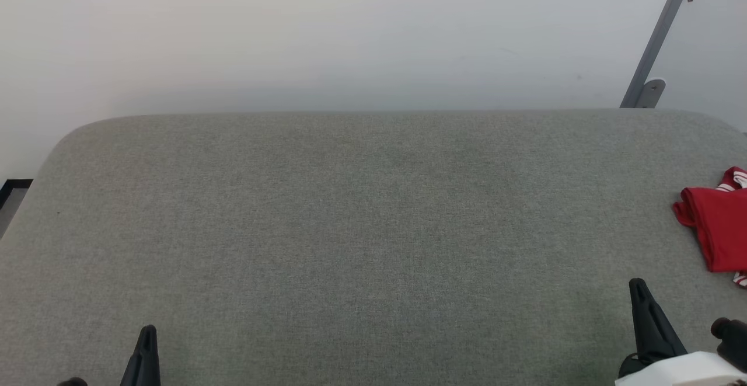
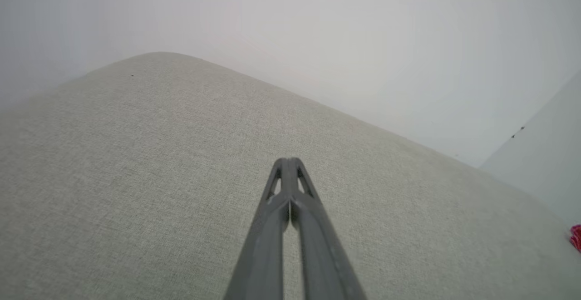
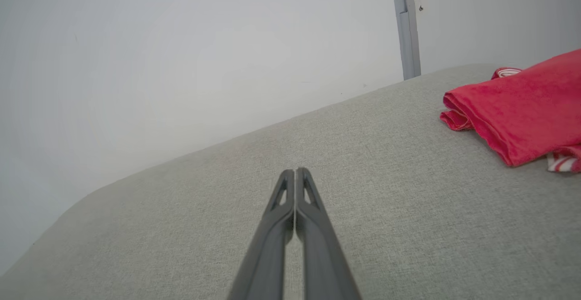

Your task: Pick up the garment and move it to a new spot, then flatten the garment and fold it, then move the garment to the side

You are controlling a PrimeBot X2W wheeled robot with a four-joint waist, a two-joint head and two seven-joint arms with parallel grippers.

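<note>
Garment (image 1: 721,228) of red fabric with white-and-red striped trim lies folded in a compact bundle at the right edge of the grey fabric-covered tabletop (image 1: 373,228); the left claw (image 1: 147,330) hovers low at the near left, its two dark fingers pressed together on nothing; the right claw (image 1: 637,284) is likewise closed and empty, near the garment but apart from it; a pale wall (image 1: 327,35) stands behind.

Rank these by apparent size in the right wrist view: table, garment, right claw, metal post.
1. table
2. garment and right claw, about equal; the claw is nearest the camera and the frame crops the garment, so unranked
3. metal post
</note>
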